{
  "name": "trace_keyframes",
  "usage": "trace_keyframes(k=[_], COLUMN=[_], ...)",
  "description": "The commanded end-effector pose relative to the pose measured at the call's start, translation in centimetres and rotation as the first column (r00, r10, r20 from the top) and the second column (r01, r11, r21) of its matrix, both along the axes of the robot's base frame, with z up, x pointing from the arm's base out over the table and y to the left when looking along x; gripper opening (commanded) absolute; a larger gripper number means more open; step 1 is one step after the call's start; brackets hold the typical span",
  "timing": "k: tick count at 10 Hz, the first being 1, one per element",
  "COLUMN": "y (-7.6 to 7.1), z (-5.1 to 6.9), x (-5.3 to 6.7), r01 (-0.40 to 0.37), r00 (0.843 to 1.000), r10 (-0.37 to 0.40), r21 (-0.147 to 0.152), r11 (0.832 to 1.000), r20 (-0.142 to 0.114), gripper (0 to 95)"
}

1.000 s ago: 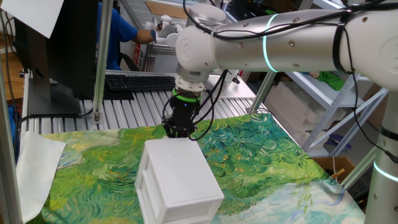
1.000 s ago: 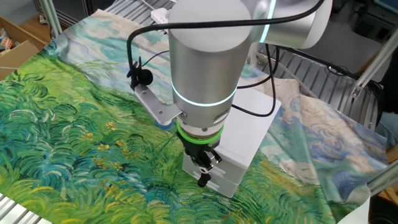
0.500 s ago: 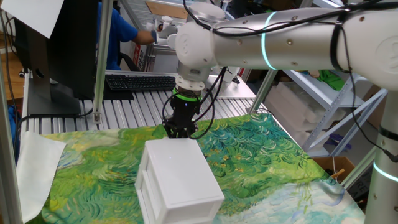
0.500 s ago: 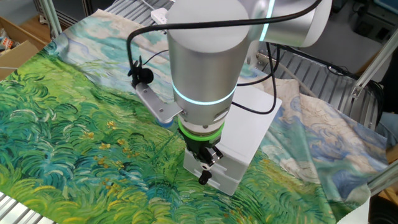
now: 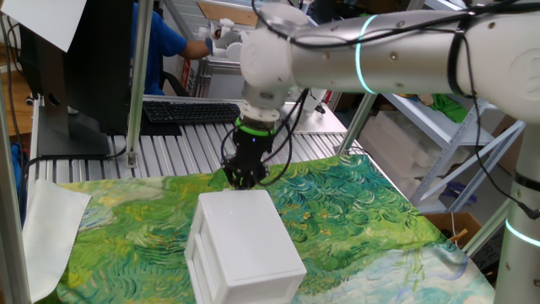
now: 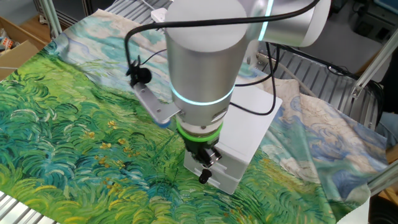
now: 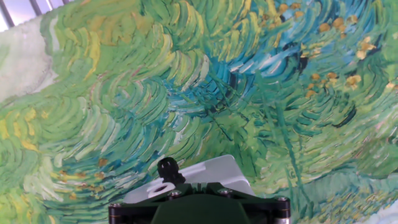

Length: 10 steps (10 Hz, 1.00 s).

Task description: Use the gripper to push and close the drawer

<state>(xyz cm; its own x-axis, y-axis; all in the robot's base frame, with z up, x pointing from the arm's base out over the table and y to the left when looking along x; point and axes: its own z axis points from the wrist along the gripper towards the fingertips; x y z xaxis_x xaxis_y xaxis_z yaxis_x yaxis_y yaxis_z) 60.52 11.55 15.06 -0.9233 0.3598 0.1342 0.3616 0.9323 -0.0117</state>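
The drawer [image 6: 225, 170] sits in the end face of the small white cabinet [image 6: 249, 127] that stands on the painted green-and-blue cloth [image 6: 68, 137]; in the other fixed view that face points toward 7 o'clock, and the drawer front appears flush or nearly flush with the frame, though the arm hides part of it. In one fixed view the cabinet [image 5: 245, 236] lies at the lower centre of the frame, a seam line visible on its side wall at 8 o'clock.

The gripper [image 6: 204, 169], black below a green-ringed collar [image 6: 198, 134], hangs vertically against the drawer end of the cabinet; its tip appears to touch or sit just beside the drawer face, contact not confirmed. In one fixed view the gripper [image 5: 245, 175] stands at the cabinet's 12 o'clock edge. How far the fingers are parted cannot be told from any view; nothing is seen held between them.

In the hand view cloth [image 7: 205, 93] and a white corner [image 7: 205, 174] at 6 o'clock show, with a black stud [image 7: 166, 168] over it.

Beyond the cloth, at 11 o'clock in one fixed view, a black keyboard [image 5: 190, 111] rests on the slatted metal table [image 5: 169, 152].
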Motion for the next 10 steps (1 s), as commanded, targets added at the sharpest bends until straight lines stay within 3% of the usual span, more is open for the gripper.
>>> trace_keyframes(k=[1,2,3,4,6,7,10], y=[-0.6,-1.2,-1.8,-2.1,-2.8,-3.0,-3.9], z=[2.0,3.1,4.1,4.6,5.5,5.8,7.1], x=[2.0,2.9,3.4,3.7,4.1,3.9,3.0], r01=[-0.039,-0.074,-0.112,-0.120,-0.123,-0.121,-0.096], r00=[0.999,0.997,0.992,0.990,0.989,0.989,0.991], r10=[0.039,0.074,0.113,0.121,0.125,0.126,0.102], r21=[0.001,-0.009,-0.025,-0.024,-0.032,-0.058,-0.074], r11=[0.999,0.997,0.993,0.992,0.992,0.991,0.993], r20=[0.004,0.019,0.053,0.065,0.075,0.082,0.088], gripper=[0.0,0.0,0.0,0.0,0.0,0.0,0.0])
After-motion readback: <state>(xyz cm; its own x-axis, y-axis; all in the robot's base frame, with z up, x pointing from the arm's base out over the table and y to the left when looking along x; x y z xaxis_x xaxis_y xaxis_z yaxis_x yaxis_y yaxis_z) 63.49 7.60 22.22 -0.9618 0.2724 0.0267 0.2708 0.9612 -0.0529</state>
